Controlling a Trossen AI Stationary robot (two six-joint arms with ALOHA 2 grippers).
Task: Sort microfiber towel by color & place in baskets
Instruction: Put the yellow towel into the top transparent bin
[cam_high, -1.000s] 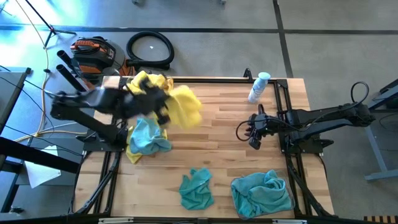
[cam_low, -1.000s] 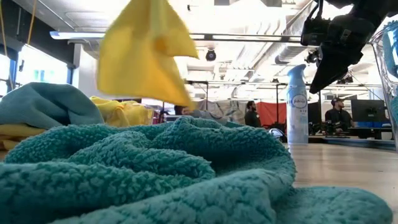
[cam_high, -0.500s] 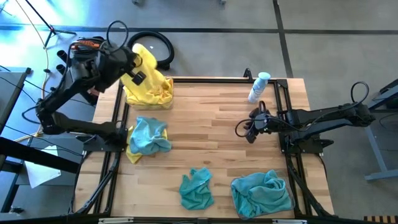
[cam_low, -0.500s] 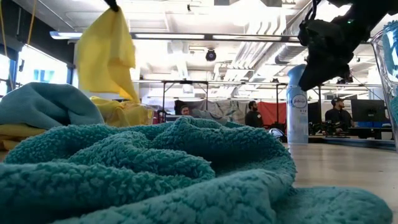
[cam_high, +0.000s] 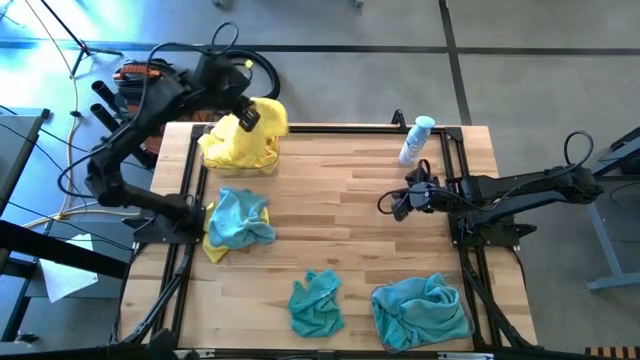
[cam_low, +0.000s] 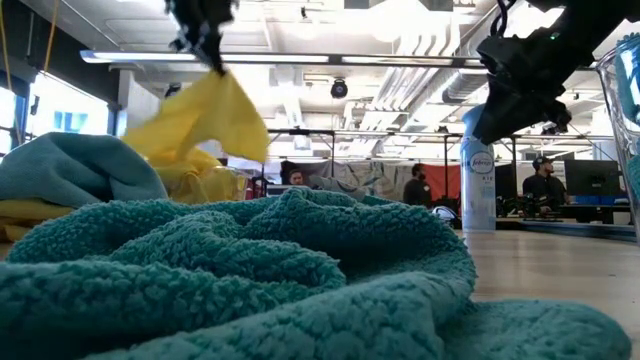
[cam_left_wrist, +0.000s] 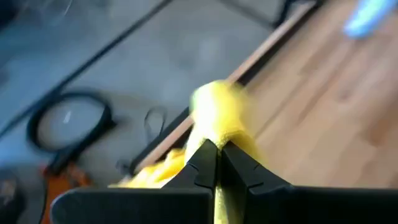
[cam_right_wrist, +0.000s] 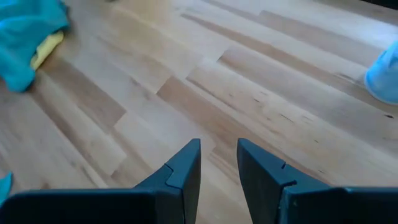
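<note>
My left gripper (cam_high: 247, 116) is over the table's far left corner, shut on a yellow towel (cam_high: 270, 112) that hangs above a heap of yellow towels (cam_high: 238, 148). In the low view that towel (cam_low: 205, 115) trails slantwise under the gripper (cam_low: 205, 35). A teal towel (cam_high: 240, 218) lies on another yellow one at the left edge. Another teal towel (cam_high: 317, 302) lies near the front. A teal heap (cam_high: 420, 312) sits front right, behind a clear basket wall (cam_low: 622, 170). My right gripper (cam_high: 400, 205) hovers open over bare wood right of centre. My left gripper pinches a bunched part of the yellow towel (cam_left_wrist: 217, 121) between its two shut fingers (cam_left_wrist: 202, 163), coming slantwise from above. The towel hangs below the fingers, slack and swung to one side. Whether its lower end touches the yellow heap I cannot tell.
A white-and-blue spray bottle (cam_high: 415, 140) stands at the far right of the table, close behind my right gripper. The middle of the wooden table (cam_high: 340, 215) is bare. A black hose coil (cam_high: 242, 75) and an orange tool (cam_high: 145, 85) lie on the floor beyond the far edge.
My left gripper has swung from over the table's left middle to the far left corner, carrying the yellow towel, which stays lifted and swings under it. My right gripper has shifted only a little.
</note>
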